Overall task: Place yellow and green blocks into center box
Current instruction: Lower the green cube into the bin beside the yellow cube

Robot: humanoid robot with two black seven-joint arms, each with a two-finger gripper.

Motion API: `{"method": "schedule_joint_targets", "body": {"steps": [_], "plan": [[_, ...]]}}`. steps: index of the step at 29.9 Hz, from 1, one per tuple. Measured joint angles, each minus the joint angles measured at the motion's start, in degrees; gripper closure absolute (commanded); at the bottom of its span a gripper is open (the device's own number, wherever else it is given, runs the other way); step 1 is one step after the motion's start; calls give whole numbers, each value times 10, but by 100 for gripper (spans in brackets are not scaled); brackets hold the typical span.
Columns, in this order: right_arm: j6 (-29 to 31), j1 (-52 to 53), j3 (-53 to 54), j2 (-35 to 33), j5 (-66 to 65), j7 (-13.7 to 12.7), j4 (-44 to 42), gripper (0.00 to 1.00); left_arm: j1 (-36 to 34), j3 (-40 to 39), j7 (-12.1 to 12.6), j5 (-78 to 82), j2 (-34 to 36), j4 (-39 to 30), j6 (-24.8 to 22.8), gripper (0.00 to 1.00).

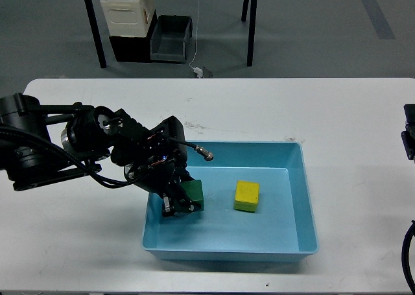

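Nearest, the front rim of the light-blue tray [227,253] is seen on the white table [337,113]. Just inside it, at the tray's left end, the left gripper [180,201] is lowered with the green block [194,192] held between its fingers, which are closed narrowly around it (whether the block already rests on the floor cannot be told). Just to the right, apart from it, the yellow block [246,196] lies on the tray floor, so that half of the task looks done.

For the release to go well, the block should be brought flat onto the floor before the fingers are opened, and the gripper lifted straight up, clear of the left wall.

Only a sliver of the right arm [408,139] is seen at the far right edge; its gripper is out of view. Beyond the table stand a cream crate [128,11] and a grey bin [171,39].
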Motion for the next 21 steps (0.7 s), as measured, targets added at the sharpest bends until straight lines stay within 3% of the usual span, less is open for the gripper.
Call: {"method": "schedule_joint_targets", "body": {"steps": [2,6,8,11,16,21], "plan": [[0,0,0,0,0,0,0,0,0,0,0,-1,1,0,0,10],[-1,-1,1,-1,0,0,0,0,0,-1,0,0,1,1,0,51],[-1,-1,1,-1,0,0,0,0,0,0,0,5,1,1,0,62],[-1,-1,1,-1,0,0,0,0,0,1,0,21,-1,1,0,58],[-1,-1,2,-1,0,0,0,0,-1,0,0,43,-1,1,0,21],[-1,-1,1,0,0,0,0,0,0,-2,0,30,-1,3,0,11]]}}
